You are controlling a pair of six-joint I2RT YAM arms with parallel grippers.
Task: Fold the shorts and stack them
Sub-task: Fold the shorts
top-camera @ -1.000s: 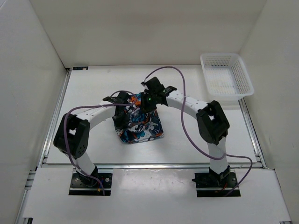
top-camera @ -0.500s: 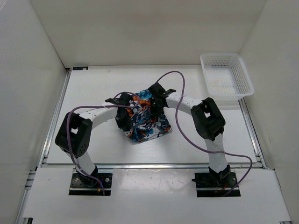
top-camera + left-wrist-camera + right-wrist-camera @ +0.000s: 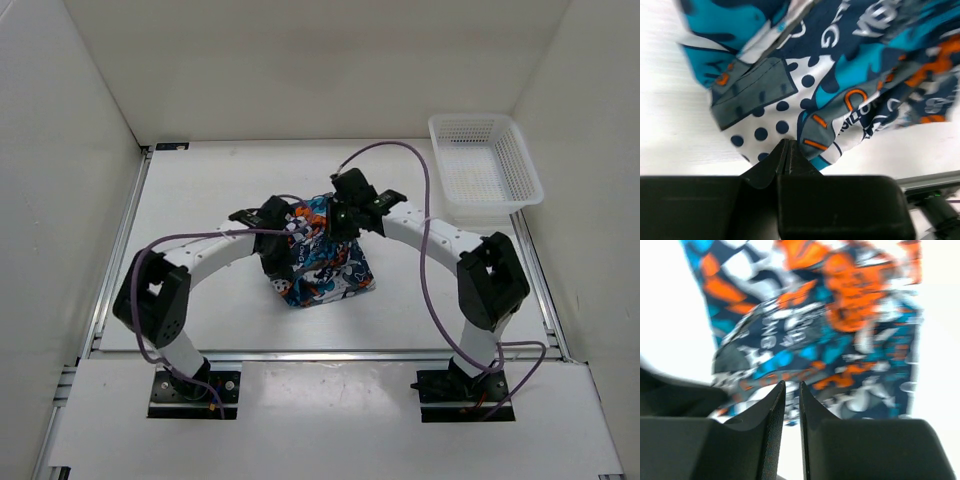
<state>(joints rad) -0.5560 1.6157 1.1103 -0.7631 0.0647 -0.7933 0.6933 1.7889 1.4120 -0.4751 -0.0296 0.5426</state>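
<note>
The shorts (image 3: 326, 268) have shifted right mid-tabletop (image 3: 200, 190), both arms arched inward over them, left end effector (image 3: 785, 146) pinched shut on their edge, right end effector (image 3: 792, 390) barely parted, gripping nothing.

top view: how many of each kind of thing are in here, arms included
shorts: 1
basket: 1
arms: 2
total: 4
</note>
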